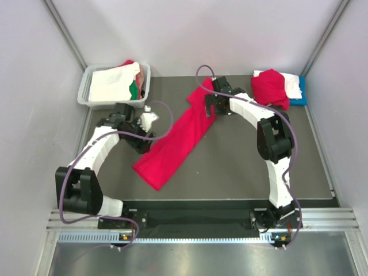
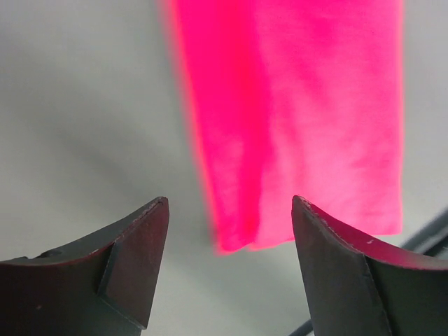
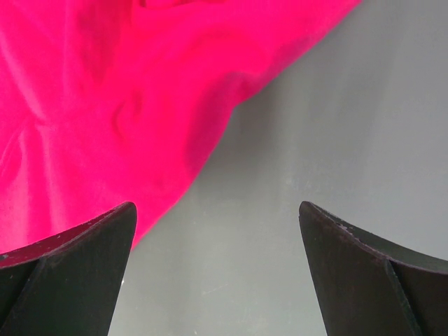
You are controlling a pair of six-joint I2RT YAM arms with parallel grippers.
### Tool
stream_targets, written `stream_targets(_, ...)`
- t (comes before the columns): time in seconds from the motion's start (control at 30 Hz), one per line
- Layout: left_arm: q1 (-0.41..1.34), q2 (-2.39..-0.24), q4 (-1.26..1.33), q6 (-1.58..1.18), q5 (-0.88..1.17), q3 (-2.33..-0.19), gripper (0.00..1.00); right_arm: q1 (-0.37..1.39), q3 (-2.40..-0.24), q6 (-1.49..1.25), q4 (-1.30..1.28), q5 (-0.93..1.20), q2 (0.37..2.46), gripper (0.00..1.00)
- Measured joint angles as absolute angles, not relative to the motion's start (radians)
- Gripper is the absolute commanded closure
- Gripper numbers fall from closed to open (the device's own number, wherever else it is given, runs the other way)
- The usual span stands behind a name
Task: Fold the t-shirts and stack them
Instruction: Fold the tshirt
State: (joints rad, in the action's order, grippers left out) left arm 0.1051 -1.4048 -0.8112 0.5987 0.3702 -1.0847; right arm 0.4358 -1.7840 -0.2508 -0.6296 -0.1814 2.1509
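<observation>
When the table (image 1: 230, 167) is read as a clock face with 12 o'clock at the far wall, the pale tub (image 1: 83, 92) stands at about 10 o'clock. It holds loose white, red and green cloth.

Just to the near side of the tub, the left gripper (image 2: 229, 203) hovers above the table with its fingers apart and nothing between them. The near end of the red t-shirt (image 1: 175, 138) lies just beyond its fingertips.

That shirt lies at the centre, folded into a long narrow band.
- Long axis: from about 7 o'clock to about 1 o'clock.
- Near end: squared off, at 7 o'clock.
- Far end: bunched and rumpled, at 1 o'clock.
- Which end is the collar cannot be told.

Handling, as judged:
- Light, limp cloth that will not hold its shape.
- It will sag from any single grip point and may slide on the smooth surface.
- Not fragile.
- Pinch through all layers at the corners of one short end, so that the fold does not come apart.
- Lift both corners together.

At the 1 o'clock end, the right gripper (image 3: 217, 204) also stands wide open and empty. It straddles the shirt's edge, with one finger over red cloth and the other over bare table.

At about 2 o'clock another red shirt (image 1: 270, 86) sits crumpled on a white one (image 1: 293, 85) and a blue one (image 1: 299, 101). This is probably where the stack is being built.
</observation>
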Motion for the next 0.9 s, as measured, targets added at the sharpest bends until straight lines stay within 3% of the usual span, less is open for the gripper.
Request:
stream_targets(0.17, 0.281, -1.477, -0.773, 0.558, 0.378, -0.953, 0.29, 0.426, -1.914, -0.262, -0.645, -0.179, 2.251, 0.0)
stream_targets(0.37, 0.283, -1.53, -0.778, 0.548, 0.362, -0.925, 0.3, 0.406, -2.049, -0.282, -0.654, -0.161, 2.355, 0.0)
stream_targets(0.9, 0.288, -1.573, -0.766, 0.553, 0.323, -0.921, 0.31, 0.365, -2.108, -0.282, -0.679, -0.154, 2.417, 0.0)
